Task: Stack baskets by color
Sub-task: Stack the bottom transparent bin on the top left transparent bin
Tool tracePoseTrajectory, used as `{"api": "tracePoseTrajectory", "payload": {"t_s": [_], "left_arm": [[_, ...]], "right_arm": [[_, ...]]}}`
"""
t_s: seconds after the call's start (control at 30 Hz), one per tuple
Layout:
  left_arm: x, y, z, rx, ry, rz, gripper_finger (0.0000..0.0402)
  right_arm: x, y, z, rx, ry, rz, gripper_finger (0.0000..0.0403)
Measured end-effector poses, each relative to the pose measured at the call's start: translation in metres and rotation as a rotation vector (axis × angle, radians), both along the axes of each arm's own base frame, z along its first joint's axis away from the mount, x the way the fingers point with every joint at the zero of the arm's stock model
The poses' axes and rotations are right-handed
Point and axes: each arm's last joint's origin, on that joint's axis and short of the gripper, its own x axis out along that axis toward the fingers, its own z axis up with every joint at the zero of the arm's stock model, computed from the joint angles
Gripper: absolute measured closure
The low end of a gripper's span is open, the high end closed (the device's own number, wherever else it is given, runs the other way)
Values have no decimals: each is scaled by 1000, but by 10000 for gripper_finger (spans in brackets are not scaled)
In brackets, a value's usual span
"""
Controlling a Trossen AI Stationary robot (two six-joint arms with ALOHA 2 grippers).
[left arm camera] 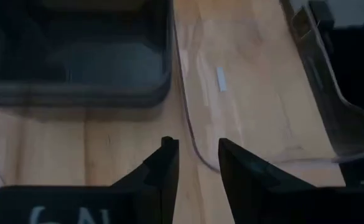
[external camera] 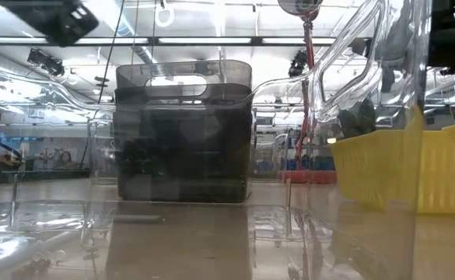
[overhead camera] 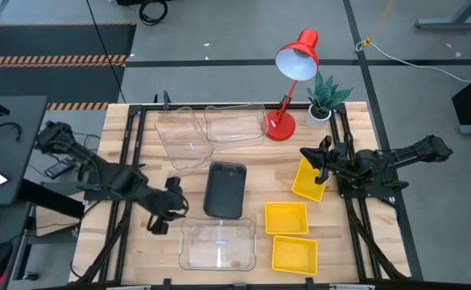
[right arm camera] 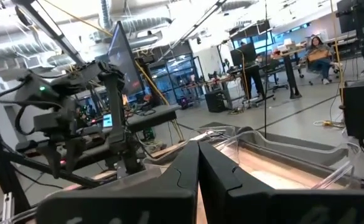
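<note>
My left gripper (overhead camera: 175,208) (left arm camera: 197,155) hovers open above the wood, just left of the near clear basket (overhead camera: 217,243), whose rounded corner (left arm camera: 200,158) shows beyond the gap. A dark grey basket (overhead camera: 225,190) (external camera: 184,132) lies flat mid-table. Two more clear baskets (overhead camera: 183,138) (overhead camera: 235,122) sit at the back. A yellow basket (overhead camera: 309,179) lies askew under my right gripper (overhead camera: 314,161) (right arm camera: 199,163), which is shut with nothing between its fingers and points slightly upward. Two yellow baskets (overhead camera: 287,217) (overhead camera: 294,253) lie flat near the front right.
A red desk lamp (overhead camera: 291,80) and a small potted plant (overhead camera: 324,101) stand at the back right. Black frame rails (overhead camera: 126,153) (overhead camera: 356,217) run along both sides of the table. Bare wood (overhead camera: 150,165) shows between the left arm and the dark grey basket.
</note>
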Motion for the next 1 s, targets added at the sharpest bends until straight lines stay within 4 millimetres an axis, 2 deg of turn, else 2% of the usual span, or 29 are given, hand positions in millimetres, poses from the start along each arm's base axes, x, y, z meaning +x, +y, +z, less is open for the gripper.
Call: {"api": "tracePoseTrajectory", "payload": {"t_s": [0.13,0.27,0.5,0.87,1.0], "left_arm": [[0,-9,3,-9,78,32,283],[0,-19,5,59,185,5,283],[2,-40,5,320,285,-306,283],[8,-65,4,561,210,-784,282],[7,-69,5,603,176,-858,282]], "right_arm": [[-1,0,3,-35,-15,-11,391],[-1,-1,3,-53,-7,-48,391],[-2,-4,3,-59,19,-153,391],[-2,-4,1,-70,39,-172,391],[-2,-4,-1,-68,63,-168,391]]}}
